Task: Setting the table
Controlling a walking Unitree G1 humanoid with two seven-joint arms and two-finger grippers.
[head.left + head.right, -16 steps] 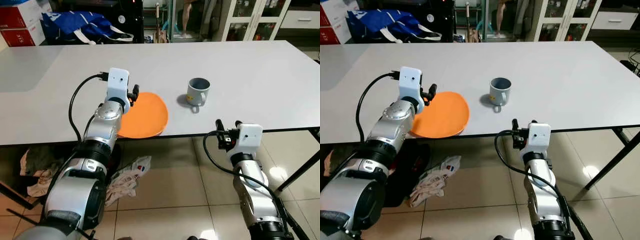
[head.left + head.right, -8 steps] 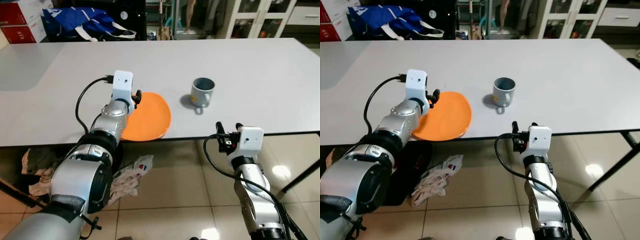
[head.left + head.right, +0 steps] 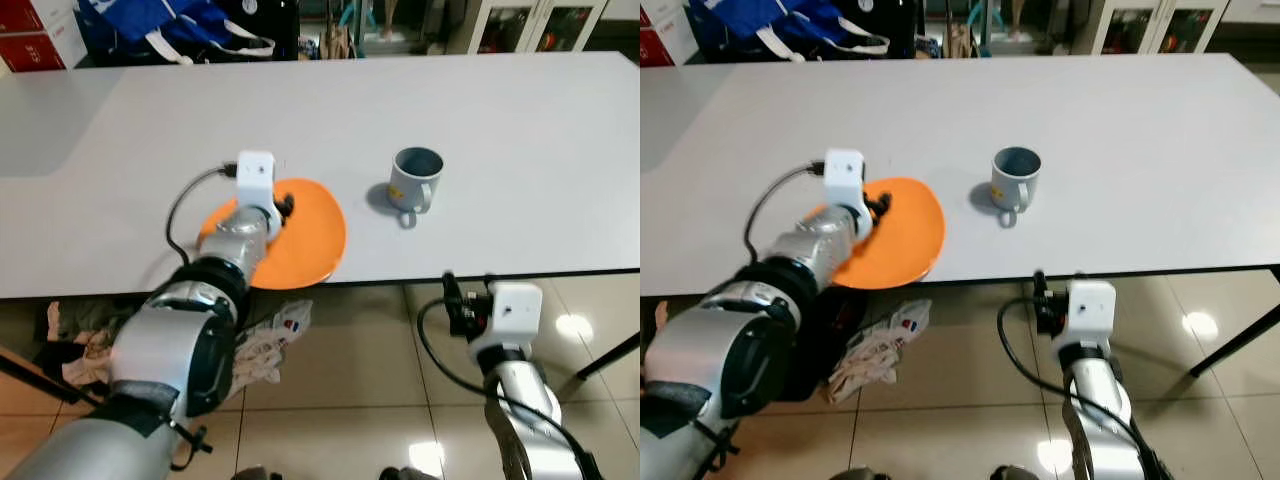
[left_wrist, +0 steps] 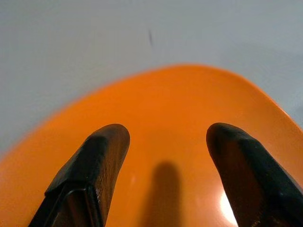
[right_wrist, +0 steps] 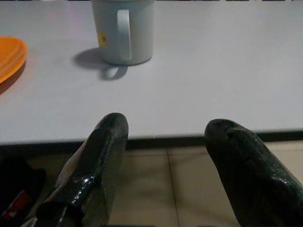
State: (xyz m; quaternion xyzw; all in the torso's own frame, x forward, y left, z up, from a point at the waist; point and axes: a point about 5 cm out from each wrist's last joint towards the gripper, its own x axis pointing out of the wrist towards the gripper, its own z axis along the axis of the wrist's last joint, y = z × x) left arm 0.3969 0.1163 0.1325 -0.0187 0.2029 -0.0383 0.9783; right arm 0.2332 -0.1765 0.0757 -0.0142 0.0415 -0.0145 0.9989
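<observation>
One grey table (image 3: 520, 110), tiled floor (image 3: 350, 400) beneath.

Orange plate (image 3: 310, 235) overhangs table edge (grey mug (image 3: 414, 179) upright nearby).

A blue bag (image 3: 165, 22) sits beyond the bench's far edge, red boxes (image 3: 35, 30) beside it, and crumpled cloth (image 3: 265, 345) lies on the tiled floor (image 3: 370, 400) underneath.

left hand (image 3: 876, 206) over orange plate (image 3: 902, 235), grey mug (image 3: 1015, 178) on white table (image 3: 1140, 150).
</observation>
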